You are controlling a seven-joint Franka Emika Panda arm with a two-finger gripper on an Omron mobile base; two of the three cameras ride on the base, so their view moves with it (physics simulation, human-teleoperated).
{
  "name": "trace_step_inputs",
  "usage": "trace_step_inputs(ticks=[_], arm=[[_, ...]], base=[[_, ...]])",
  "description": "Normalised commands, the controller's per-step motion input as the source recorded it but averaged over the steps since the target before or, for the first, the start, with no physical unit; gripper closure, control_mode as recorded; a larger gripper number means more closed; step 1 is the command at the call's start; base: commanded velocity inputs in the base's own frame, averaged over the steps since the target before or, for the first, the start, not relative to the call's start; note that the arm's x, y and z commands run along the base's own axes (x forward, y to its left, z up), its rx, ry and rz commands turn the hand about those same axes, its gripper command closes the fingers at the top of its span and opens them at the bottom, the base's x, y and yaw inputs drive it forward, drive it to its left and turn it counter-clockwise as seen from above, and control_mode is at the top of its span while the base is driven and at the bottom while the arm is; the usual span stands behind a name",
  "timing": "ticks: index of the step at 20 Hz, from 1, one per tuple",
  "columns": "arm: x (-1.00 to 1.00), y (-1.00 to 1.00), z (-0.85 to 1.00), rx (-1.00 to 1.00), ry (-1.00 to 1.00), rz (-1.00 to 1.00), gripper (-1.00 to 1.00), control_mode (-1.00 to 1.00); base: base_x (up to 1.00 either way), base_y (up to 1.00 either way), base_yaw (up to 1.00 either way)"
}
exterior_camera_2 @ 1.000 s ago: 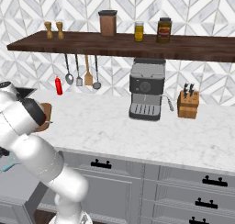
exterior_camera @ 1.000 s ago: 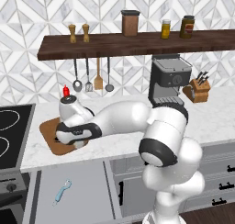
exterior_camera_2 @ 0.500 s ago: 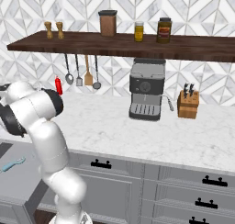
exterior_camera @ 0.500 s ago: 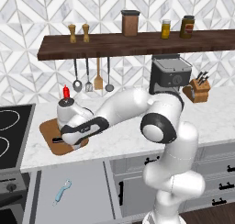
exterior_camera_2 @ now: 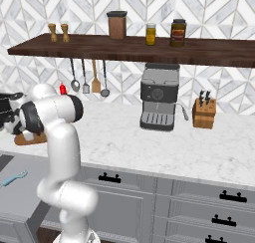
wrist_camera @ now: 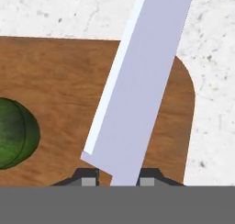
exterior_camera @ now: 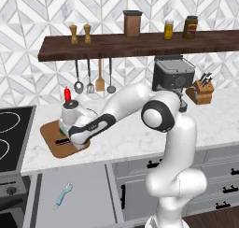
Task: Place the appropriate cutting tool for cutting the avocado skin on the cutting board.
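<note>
Claw (wrist_camera: 117, 179) clamped on the knife (wrist_camera: 137, 85), low over the cutting board (wrist_camera: 55, 81). In the hand view the silver blade comes up from between the two fingertips (wrist_camera: 87, 178) and slants away up and to the right, crossing the brown wood and running out past the board's far edge over the speckled white worktop (wrist_camera: 213, 81). Whether the blade touches the wood, can't tell. Handle sticking out of the grip.

Avocado (wrist_camera: 13, 132), dark green, sits on the board to the left of the claw in the hand view, near but apart from the blade.

Left base view: claw (exterior_camera: 65, 140) down at the board (exterior_camera: 51, 147), which lies on the worktop (exterior_camera: 130, 138) under it, a bit of the dark knife (exterior_camera: 62, 141) showing at the hand; the arm reaches across from the right. Red bottle (exterior_camera: 67, 93) stands behind the claw by the wall. Light-blue-handled peeler (exterior_camera: 63, 195) lies well below the claw, off the worktop, on a grey surface. Coffee machine (exterior_camera: 173, 77) and knife block (exterior_camera: 200, 91) are far off on the arm's side, well apart from the claw.

Right base view: board (exterior_camera_2: 31, 137) edge peeks out behind the arm at left.
</note>
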Motion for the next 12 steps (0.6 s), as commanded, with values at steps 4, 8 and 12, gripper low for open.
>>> trace_step_inputs(ticks=[4,8,12], arm=[[0.11,0.40,-0.28,-0.03,0.00,0.00,1.00,-1.00],[0.16,0.40,-0.27,-0.03,0.00,0.00,1.00,-1.00],[0.22,0.33,-0.28,-0.03,0.00,0.00,1.00,-1.00]], base=[[0.00,0.00,0.00],[0.00,0.00,0.00],[0.00,0.00,0.00]])
